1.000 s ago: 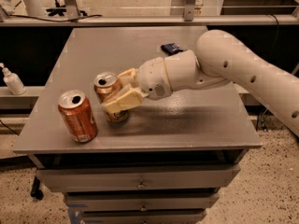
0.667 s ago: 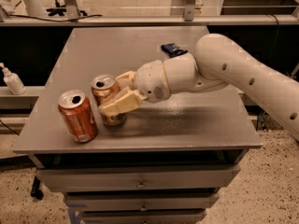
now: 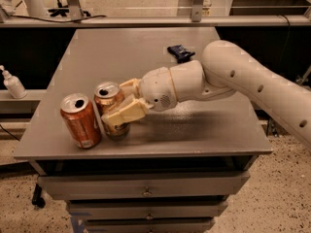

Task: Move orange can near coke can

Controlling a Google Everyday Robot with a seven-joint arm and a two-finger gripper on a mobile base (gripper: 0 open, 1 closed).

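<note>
The orange can [image 3: 108,101] stands upright near the front left of the grey table [image 3: 194,130]; its lower side is hidden by a finger. My gripper [image 3: 120,103] is opening around the orange can, one cream finger [image 3: 124,113] across its front and the other behind it. The coke can [image 3: 80,121], copper-red with a pale patch near its base, stands upright just left of the orange can, a small gap between them. My white arm reaches in from the right.
A small dark blue object [image 3: 181,52] lies at the back right of the table. A white pump bottle [image 3: 12,84] stands on a shelf to the left. The table's front edge is just below both cans; drawers sit under it.
My gripper has carried the orange can a little to the left, closer to the coke can. The coke can has not moved.
</note>
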